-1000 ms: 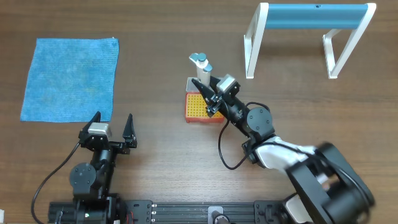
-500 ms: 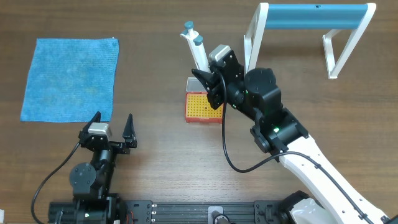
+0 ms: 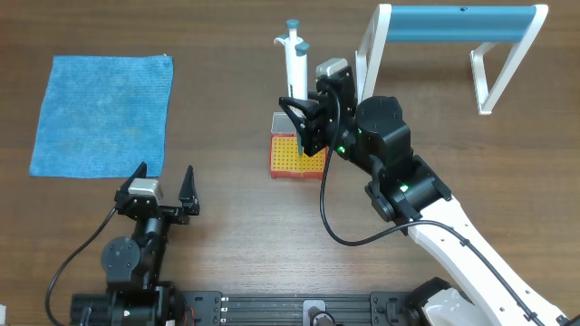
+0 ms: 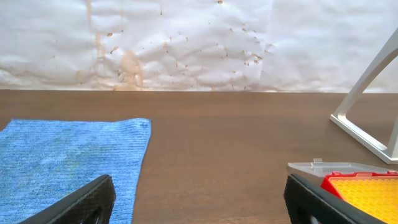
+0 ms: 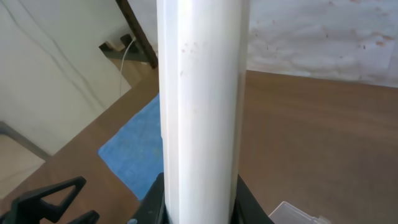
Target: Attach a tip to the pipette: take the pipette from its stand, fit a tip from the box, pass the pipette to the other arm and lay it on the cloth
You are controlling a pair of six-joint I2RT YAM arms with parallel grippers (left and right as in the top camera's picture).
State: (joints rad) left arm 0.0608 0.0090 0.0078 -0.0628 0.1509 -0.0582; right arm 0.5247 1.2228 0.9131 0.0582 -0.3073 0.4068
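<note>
Since half a second ago my right arm has turned the pipette point(image 3: 294, 65) from a lean toward the cloth side to nearly straight up the top view. A second ago it was low over the tip box, and it has since come up from there. My left arm has not shifted.

My right gripper point(image 3: 306, 127) is clenched on the pipette's white body, which runs up between its fingers in the right wrist view. The blue-capped head end points away from my base. The lower end is hidden behind the gripper, so I cannot tell whether a tip is on it.

Just beneath and beside that gripper in the top view sits the tip box point(image 3: 290, 158), a yellow rack in a red base. Its clear lid lies open on the far side, as my left wrist view shows.

My left gripper point(image 3: 163, 186) is released, fingers spread wide. It sits close to its base, facing the stretch of desk point(image 3: 227, 235) between the cloth and the tip box.

The blue cloth point(image 3: 101, 115) lies flat at the far left, well apart from the pipette. The stand point(image 3: 453, 23), white legs under a blue bar, is at the far right.
</note>
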